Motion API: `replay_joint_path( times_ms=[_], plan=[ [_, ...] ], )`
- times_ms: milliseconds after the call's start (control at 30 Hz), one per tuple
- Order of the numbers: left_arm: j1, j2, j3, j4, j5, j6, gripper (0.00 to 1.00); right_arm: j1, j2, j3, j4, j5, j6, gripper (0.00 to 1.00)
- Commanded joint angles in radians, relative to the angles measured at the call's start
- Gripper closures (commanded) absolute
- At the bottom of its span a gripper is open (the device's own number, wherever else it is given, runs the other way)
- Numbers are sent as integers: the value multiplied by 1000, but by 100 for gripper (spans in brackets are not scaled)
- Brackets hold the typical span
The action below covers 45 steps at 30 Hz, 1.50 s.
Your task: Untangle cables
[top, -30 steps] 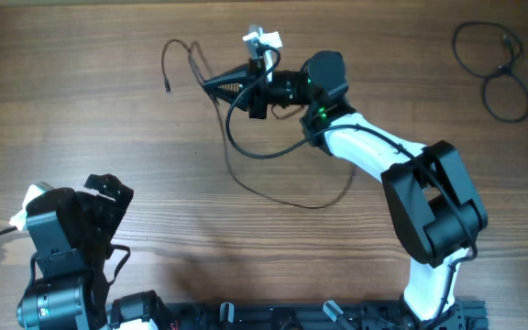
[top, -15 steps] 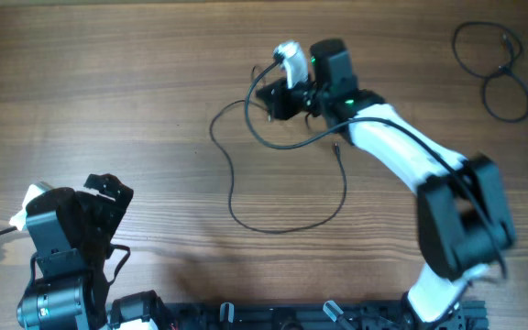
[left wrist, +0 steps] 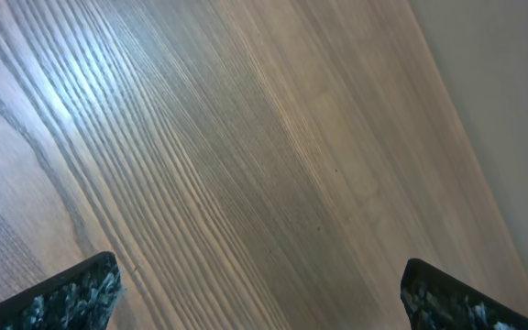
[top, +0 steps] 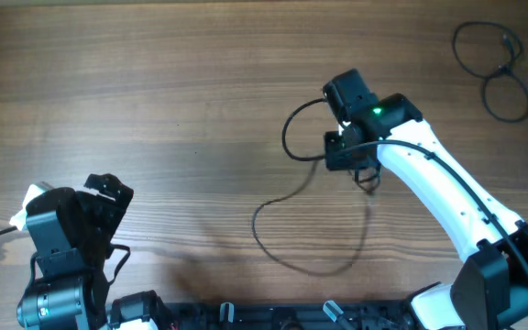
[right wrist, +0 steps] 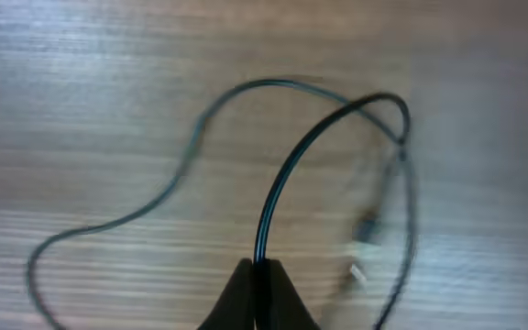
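Though blurry, cable [right wrist: 278, 183] in right hand [right wrist: 257, 268].

Wood-grain table [top: 108, 92], one loose black cable [right wrist: 263, 229], other cable loops [top: 502, 71] far right.

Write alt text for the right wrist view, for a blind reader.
The right gripper, shut, pinches a thin black cable that rises from it and curves into loose loops over a brown wooden table. A small plug tip at right looks blurred.
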State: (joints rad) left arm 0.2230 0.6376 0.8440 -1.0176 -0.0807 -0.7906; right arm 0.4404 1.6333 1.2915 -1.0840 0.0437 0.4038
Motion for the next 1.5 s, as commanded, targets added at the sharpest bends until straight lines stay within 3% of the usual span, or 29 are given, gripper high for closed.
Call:
replay_joint_path(
  times_ms=[0,133,167,200,233,267,433,600,700,833,967,1200,1333,1433,1467],
  plan=[
    [6,-3,2,3,1,-2,0,2,11,-29,25,-272,-32,92],
    [6,-3,2,3,1,-2,0,31,11,-37,60,-438,-248,72],
    [6,-3,2,3,1,-2,0,43,12,-37,58,-434,-257,57],
    [6,-3,2,3,1,-2,0,52,12,-37,56,-435,-278,34],
    [6,-3,2,3,1,-2,0,62,12,-37,51,-433,-293,4],
    [6,-3,2,3,1,-2,0,76,12,-37,45,-434,-303,0],
    [6,-3,2,3,1,-2,0,194,12,-41,12,-433,-372,0],
    [6,-3,2,3,1,-2,0,308,12,-134,153,-433,-378,1],
    [6,-3,2,3,1,-2,0,407,12,-237,211,-433,-377,10],
    [6,-3,2,3,1,-2,0,544,13,-254,236,-402,-374,12],
    [6,-3,2,3,1,-2,0,676,20,-282,291,-113,-213,28],
    [6,-3,2,3,1,-2,0,695,111,-294,321,-137,-237,29],
    [6,-3,2,3,1,-2,0,695,177,-294,312,-175,-246,42],
    [6,-3,2,3,1,-2,0,695,192,-294,303,-175,-243,46],
    [6,-3,2,3,1,-2,0,695,192,-294,305,-170,-241,52]
  ],
)
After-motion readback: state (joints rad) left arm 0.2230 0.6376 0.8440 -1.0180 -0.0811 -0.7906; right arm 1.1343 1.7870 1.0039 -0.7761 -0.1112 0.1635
